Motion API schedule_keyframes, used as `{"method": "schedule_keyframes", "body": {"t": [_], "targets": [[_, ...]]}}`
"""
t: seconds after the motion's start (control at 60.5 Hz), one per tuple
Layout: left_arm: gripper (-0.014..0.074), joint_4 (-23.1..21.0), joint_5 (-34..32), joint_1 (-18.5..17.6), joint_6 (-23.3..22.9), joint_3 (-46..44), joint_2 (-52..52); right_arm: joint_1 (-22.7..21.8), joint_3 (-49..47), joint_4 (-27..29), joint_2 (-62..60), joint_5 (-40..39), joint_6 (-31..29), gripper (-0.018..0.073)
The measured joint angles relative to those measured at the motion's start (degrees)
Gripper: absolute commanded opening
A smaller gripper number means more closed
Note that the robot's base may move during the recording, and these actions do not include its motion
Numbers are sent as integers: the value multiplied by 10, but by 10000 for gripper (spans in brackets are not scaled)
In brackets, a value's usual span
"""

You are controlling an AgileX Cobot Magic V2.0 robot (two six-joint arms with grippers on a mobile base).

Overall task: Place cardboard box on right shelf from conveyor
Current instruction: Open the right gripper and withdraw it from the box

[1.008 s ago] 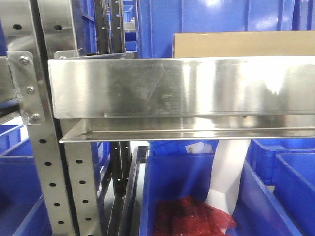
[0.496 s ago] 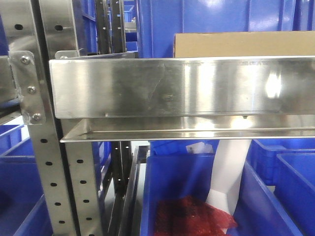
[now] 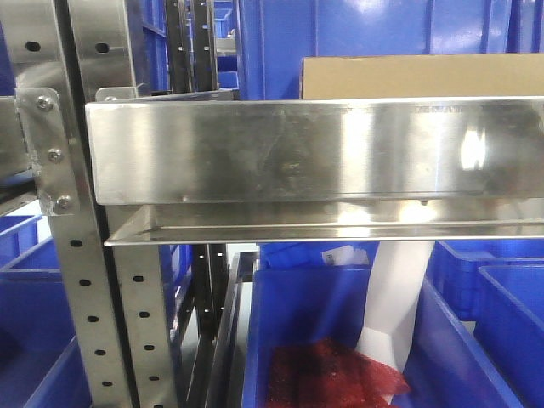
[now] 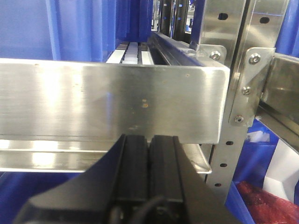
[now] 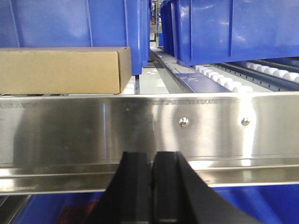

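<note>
So the cardboard box [image 3: 421,77] is sitting up on the right shelf [image 3: 314,151], tucked behind the tall shiny front lip. In the front view only its top strip pokes above the lip, over at about 1 o'clock in the frame. From the right wrist view you get a better look: the box [image 5: 63,71] lies flat at around 10 o'clock, just behind the steel lip [image 5: 149,128], with a big blue bin [image 5: 70,23] right behind it and white rollers [image 5: 224,79] running off toward 2 o'clock.

Right tool [image 5: 152,186] is low at 6 o'clock in its own camera, black fingers pressed together with nothing between them, sitting in front of the lip and well clear of the box. Left tool [image 4: 148,172] looks the same: fingers closed flat against each other, empty, at 6 o'clock in front of another stretch of steel lip [image 4: 112,100].

The shelf is bolted through a bracket [image 3: 47,153] onto the perforated grey upright [image 3: 85,314] at 9 o'clock. Below the shelf there's a blue bin [image 3: 306,314] with something red and mesh-like [image 3: 331,378] in it at about 6 o'clock, plus a white bit [image 3: 395,297] standing up beside that.
</note>
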Motion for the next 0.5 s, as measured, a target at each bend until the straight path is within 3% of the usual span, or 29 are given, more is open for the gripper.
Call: {"method": "schedule_keyframes", "body": {"t": [0.496], "targets": [[-116,0,0,0,0,0,0,0,0,0,0,0,0,50]]}}
